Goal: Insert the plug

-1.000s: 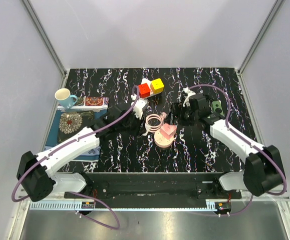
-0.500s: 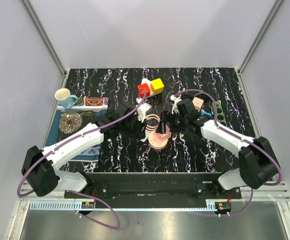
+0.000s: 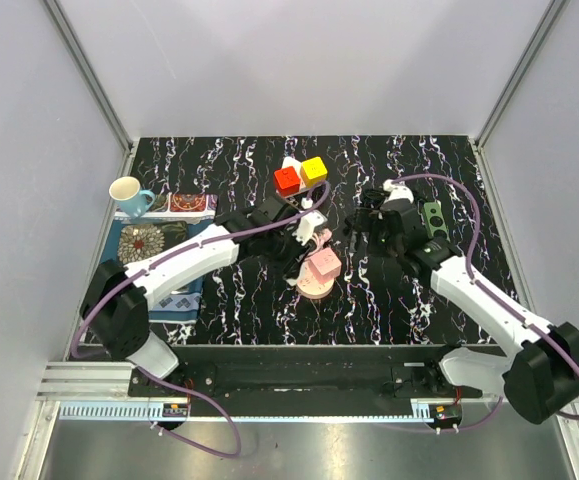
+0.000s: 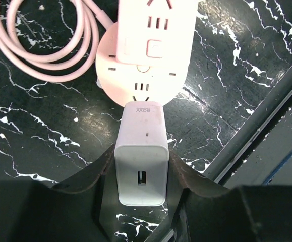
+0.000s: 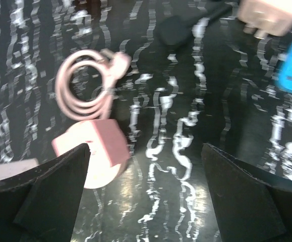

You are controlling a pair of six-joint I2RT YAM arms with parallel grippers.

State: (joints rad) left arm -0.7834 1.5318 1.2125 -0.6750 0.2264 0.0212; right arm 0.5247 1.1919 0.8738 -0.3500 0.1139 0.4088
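White charger plug (image 4: pixel 141 146) clamped in the narrowed jaws of the left gripper (image 4: pixel 141 169), nose just short of the pale pink power strip (image 4: pixel 156 45); prongs hidden, not yet seated. Left arm (image 3: pixel 189 262) stretched forward over the strip. Right gripper (image 5: pixel 146 194) spread wide, empty, hovering right of the strip and the coiled pink cable (image 5: pixel 82 88).

even, bright light is seen up top; the right wrist view is smeared by blur, glare is caught on the table (image 5: pixel 176 166); the plug (image 4: pixel 141 151) is rendered sharp.
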